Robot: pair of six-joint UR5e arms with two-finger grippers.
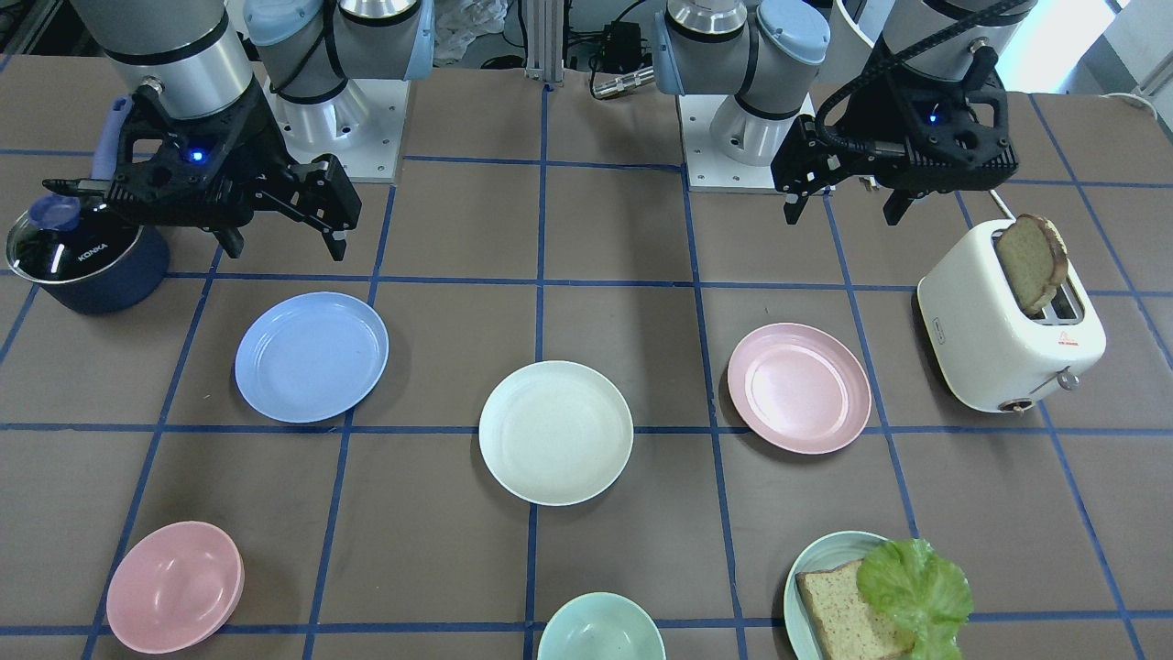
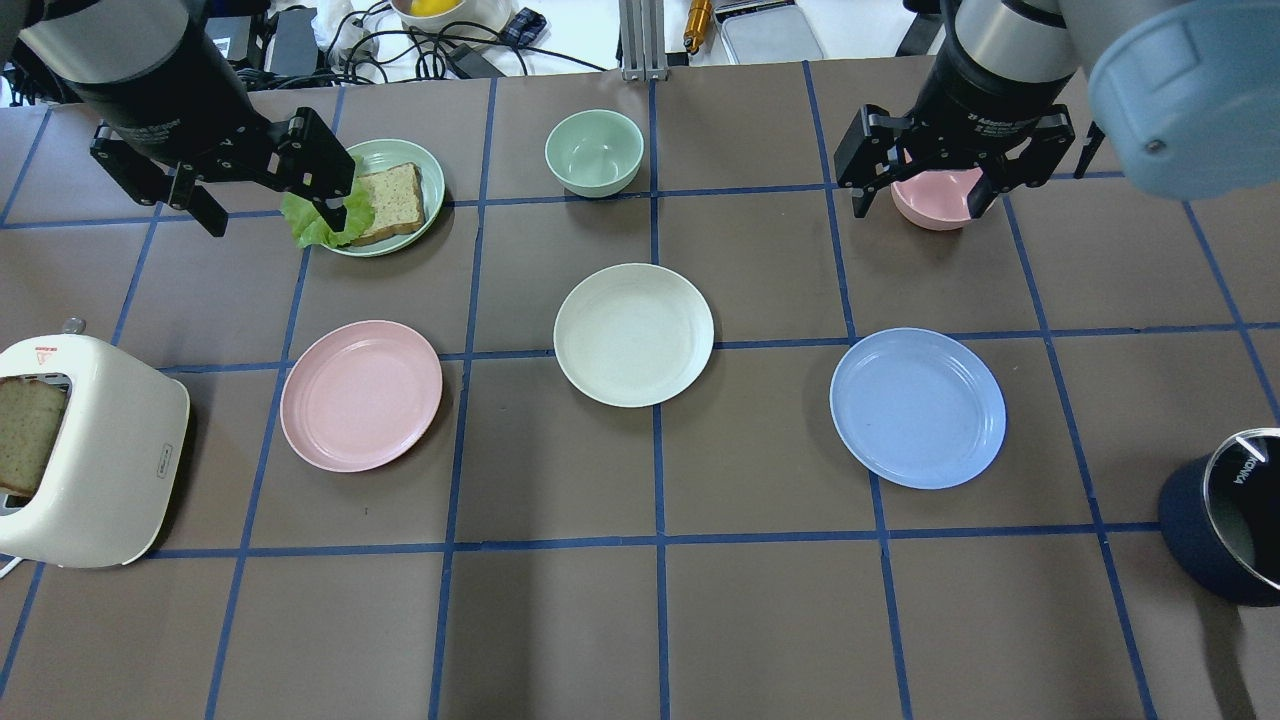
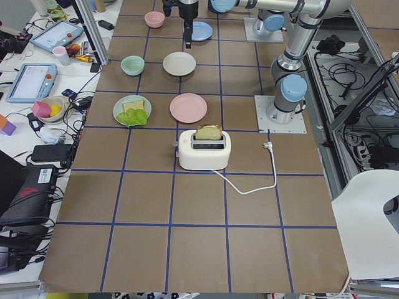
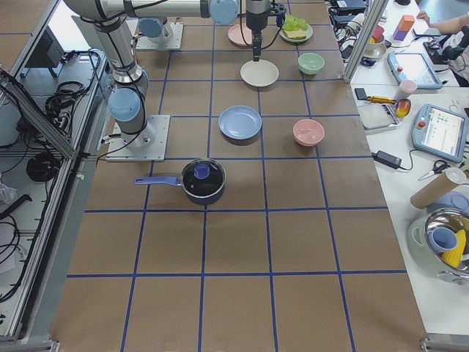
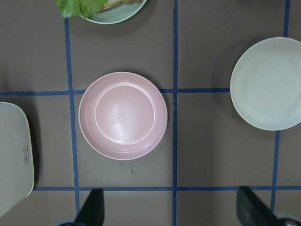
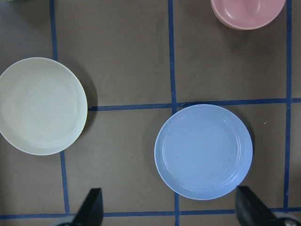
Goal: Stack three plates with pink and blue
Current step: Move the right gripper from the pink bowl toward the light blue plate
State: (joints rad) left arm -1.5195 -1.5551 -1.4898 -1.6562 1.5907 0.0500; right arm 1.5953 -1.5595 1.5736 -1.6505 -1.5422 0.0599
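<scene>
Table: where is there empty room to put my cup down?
The biggest bare patch is the robot-side strip between the toaster and the pot. Smaller gaps lie between pink plate and white plate, and between white plate and blue plate. The far row is crowded: bread plate, mint bowl, pink bowl.

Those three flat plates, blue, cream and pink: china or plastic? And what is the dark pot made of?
Blue plate, cream plate and pink plate: likely plastic or a fibre composite, matte; their sheen is soft and dull, unlike glazed china. Pot: seemingly dark blue coated metal, faintly glossy; its lid looks like glass, with sharp bright reflections.
</scene>
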